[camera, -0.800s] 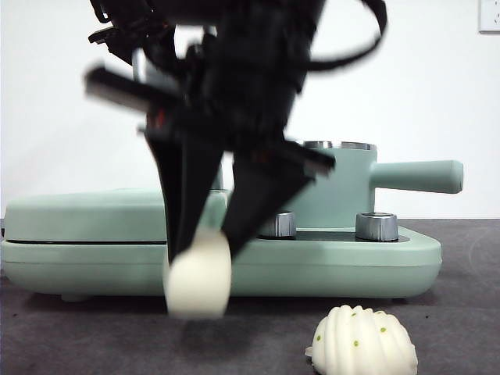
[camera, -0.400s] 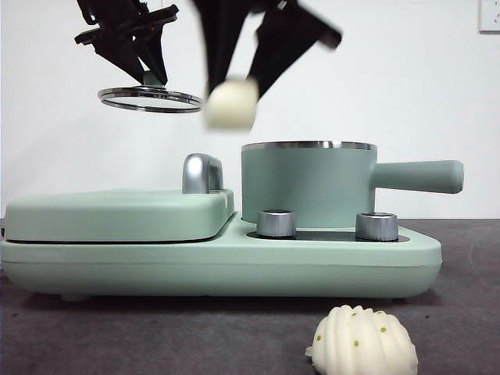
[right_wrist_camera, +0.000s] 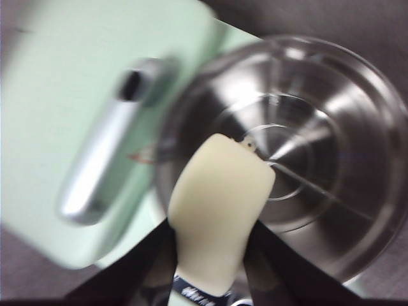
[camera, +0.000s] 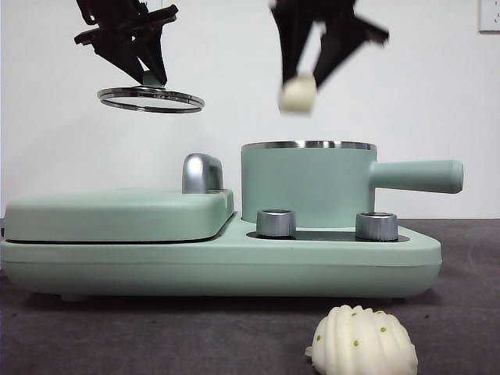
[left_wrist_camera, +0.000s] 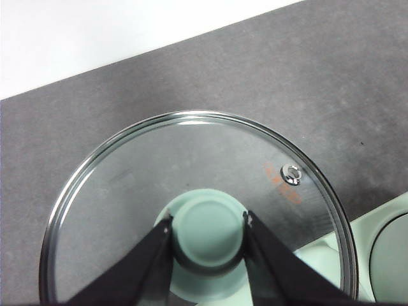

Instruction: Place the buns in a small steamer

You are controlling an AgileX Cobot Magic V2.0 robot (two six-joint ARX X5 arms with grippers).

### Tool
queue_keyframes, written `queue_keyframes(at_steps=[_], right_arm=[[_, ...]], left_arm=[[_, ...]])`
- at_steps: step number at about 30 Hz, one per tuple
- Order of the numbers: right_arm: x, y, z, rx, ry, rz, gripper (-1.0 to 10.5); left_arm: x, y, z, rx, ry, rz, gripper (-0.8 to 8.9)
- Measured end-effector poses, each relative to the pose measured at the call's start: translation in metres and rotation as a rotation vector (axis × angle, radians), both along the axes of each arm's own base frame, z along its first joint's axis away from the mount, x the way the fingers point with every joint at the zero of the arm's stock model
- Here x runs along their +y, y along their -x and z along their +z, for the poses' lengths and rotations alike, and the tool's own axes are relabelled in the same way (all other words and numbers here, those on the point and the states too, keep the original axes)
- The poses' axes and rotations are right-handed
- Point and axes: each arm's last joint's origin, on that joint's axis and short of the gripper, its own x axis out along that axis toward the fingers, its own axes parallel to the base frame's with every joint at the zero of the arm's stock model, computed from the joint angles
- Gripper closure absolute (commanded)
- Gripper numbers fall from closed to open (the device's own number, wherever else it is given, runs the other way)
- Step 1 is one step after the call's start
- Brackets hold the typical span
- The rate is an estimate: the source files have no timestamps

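**A:** Pinching the smooth cylindrical cream-white bun (right_wrist_camera: 218, 210) between them, the right gripper (camera: 301, 87) has its black fingers (camera: 292, 43) narrowed onto the bun's sides. Where does that put it?

**B:** High above the mint-green round steamer pot with the steel rim (camera: 308, 185), over its rim toward ten o'clock. The wrist camera looks past the bun straight into the bare steel bowl (right_wrist_camera: 299, 153), so nothing is inside yet.

**A:** And the other arm?

**B:** The left gripper (left_wrist_camera: 208, 231) has its fingers clamped on the green knob (left_wrist_camera: 209, 227) of the round glass lid with the steel edge (camera: 151, 99), holding it in the air above the flat mint-green griddle cover (camera: 117, 213), at nine o'clock from the pot.

**A:** So the pot is uncovered. What remains?

**B:** I'd judge it under halfway. This bun has yet to go in, and the ridged shell-shaped bun with green specks (camera: 362, 341) lies on the dark grey desk (camera: 156, 336), at six o'clock from the pot, untouched. The lid probably goes back afterwards.
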Motion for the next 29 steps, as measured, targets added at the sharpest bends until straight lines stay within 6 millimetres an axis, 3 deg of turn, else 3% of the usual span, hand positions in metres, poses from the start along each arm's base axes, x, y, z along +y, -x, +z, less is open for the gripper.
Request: queue_keyframes(at_steps=[5,17,24,29], right_arm=[[0.002,-0.022,-0.030,0.074,0.007,0.011,8.1],[0.016,-0.046,-0.067,0.109,0.002,0.031,8.1],[0.013,-0.048,-0.069,0.093,0.040,0.010,8.0],[0.013,-0.048,-0.069,0.098,0.032,0.012,6.8]], left_arm=[[0.000,0.000,0.000,0.000,0.000,0.000,7.66],[0.000,0.000,0.000,0.000,0.000,-0.001,7.66],[0.000,0.000,0.000,0.000,0.000,-0.001,7.66],[0.000,0.000,0.000,0.000,0.000,-0.001,7.66]])
